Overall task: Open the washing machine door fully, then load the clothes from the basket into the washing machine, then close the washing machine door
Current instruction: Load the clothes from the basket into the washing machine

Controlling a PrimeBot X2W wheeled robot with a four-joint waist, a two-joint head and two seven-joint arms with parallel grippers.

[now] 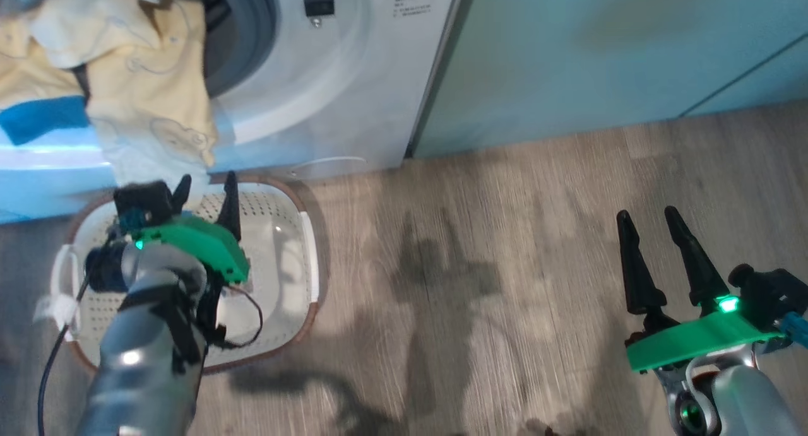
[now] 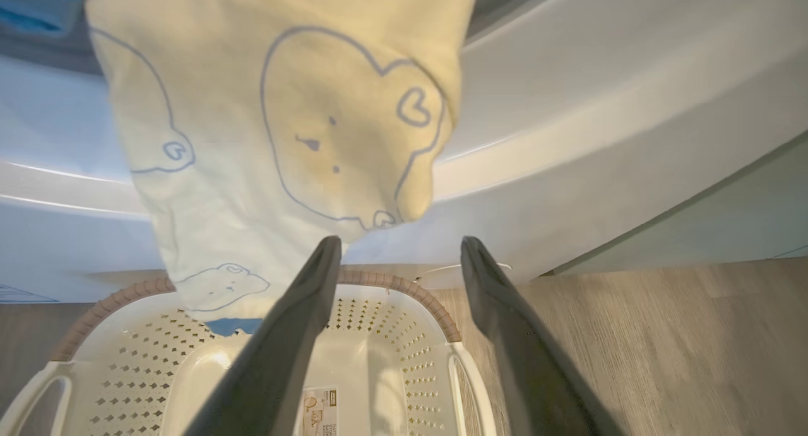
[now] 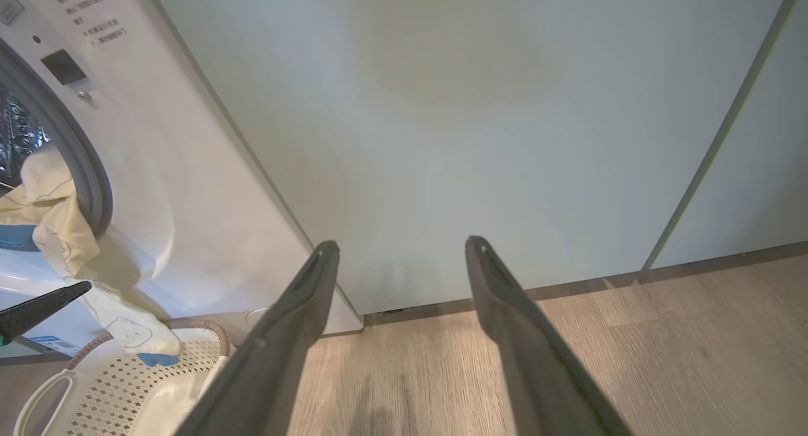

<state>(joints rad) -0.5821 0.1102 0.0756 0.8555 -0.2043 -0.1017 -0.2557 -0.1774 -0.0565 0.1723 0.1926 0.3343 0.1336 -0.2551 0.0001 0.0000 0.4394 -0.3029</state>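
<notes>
Above the basket [image 1: 271, 202], the left hand [image 1: 207, 182] hovers on a bent forearm. Its two dark fingers are spread and grasp nothing, with the tips aimed at the washing machine [image 1: 353, 95], which stands just behind the basket. Well to the basket's right, the right hand [image 1: 647, 214] hangs low over the wooden floor [image 1: 505, 265]. It is likewise released, fingers apart and pointing at the pale teal cabinet [image 1: 600, 57].

The clothes [image 1: 145, 76] are pale yellow with blue patches and outlined bear figures. They spill from the machine's grey-ringed opening [image 1: 252, 38] and drape over its lower lip. The longest fold hangs down, and its blue-edged hem reaches the basket's rear rim, just ahead of the left fingertips. Whether hem and rim touch cannot be told.

The basket shows perforated cream walls, a brown rim and white handles, with a label [image 2: 319, 411] on its bottom. Wood floor extends from the basket's right handle to the right hand. Behind the basket, the machine front closes the space.
</notes>
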